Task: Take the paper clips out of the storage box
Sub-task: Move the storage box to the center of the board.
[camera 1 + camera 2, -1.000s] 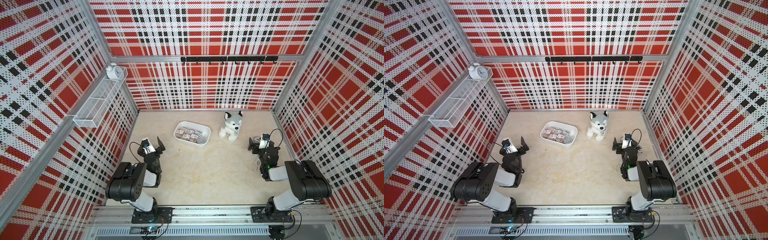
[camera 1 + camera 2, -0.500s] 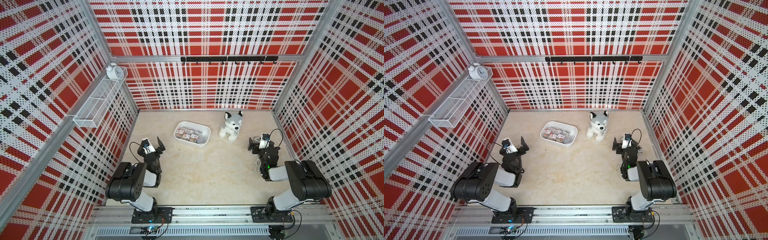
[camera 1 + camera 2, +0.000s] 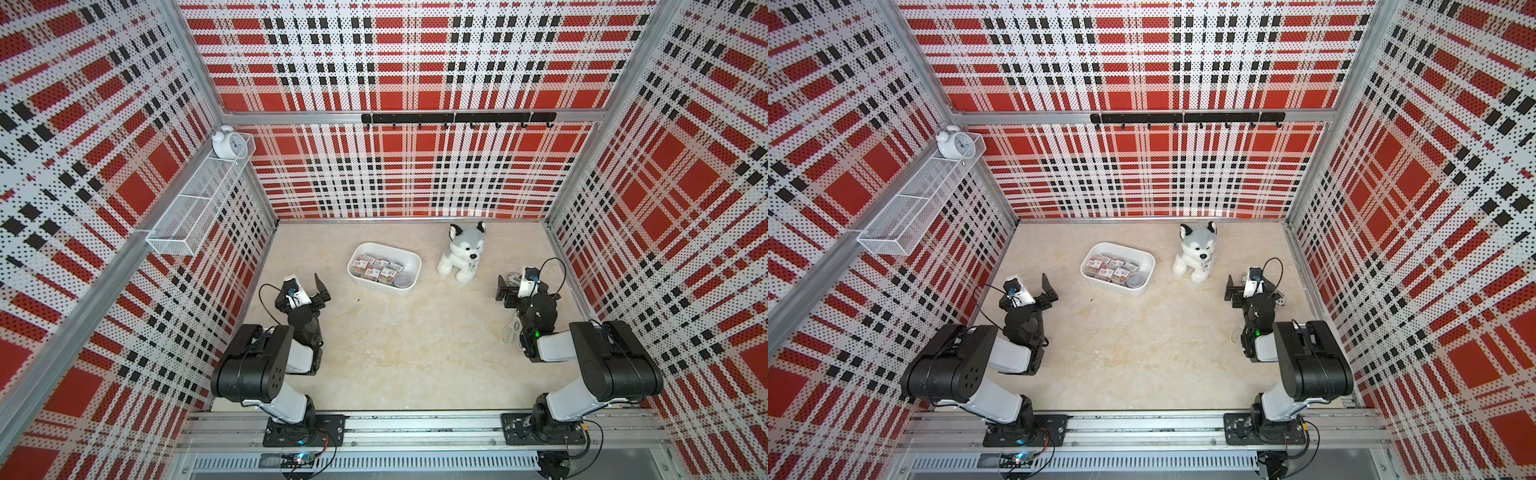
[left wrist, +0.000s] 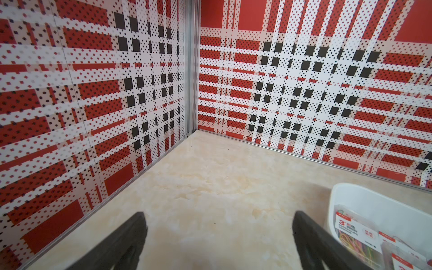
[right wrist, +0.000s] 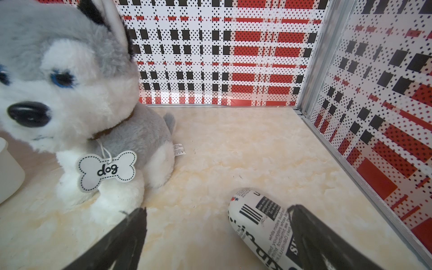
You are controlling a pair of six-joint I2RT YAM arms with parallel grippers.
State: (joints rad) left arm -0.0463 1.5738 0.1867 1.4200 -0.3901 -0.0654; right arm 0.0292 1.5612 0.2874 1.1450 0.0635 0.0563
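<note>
Smooth white plastic storage box (image 3: pixel 411 266), fluffy plush dog (image 3: pixel 463 253), glossy marbled tabletop (image 3: pixel 395 340), wire-mesh basket (image 3: pixel 195 208)

Both arms (image 3: pixel 254 366) (image 3: pixel 614 368) have black joints, white links and looping black cables (image 3: pixel 564 275).

Bright, even light is spreading everywhere, leaving only faint shadows. The walls (image 3: pixel 104 166) are bowing toward the edges in both top views.

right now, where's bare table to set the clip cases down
Biggest bare patch: mid table, between the two arms, robot-side of the storage box. Crowded: right edge, with plush dog, right gripper and a newsprint-patterned object.
</note>
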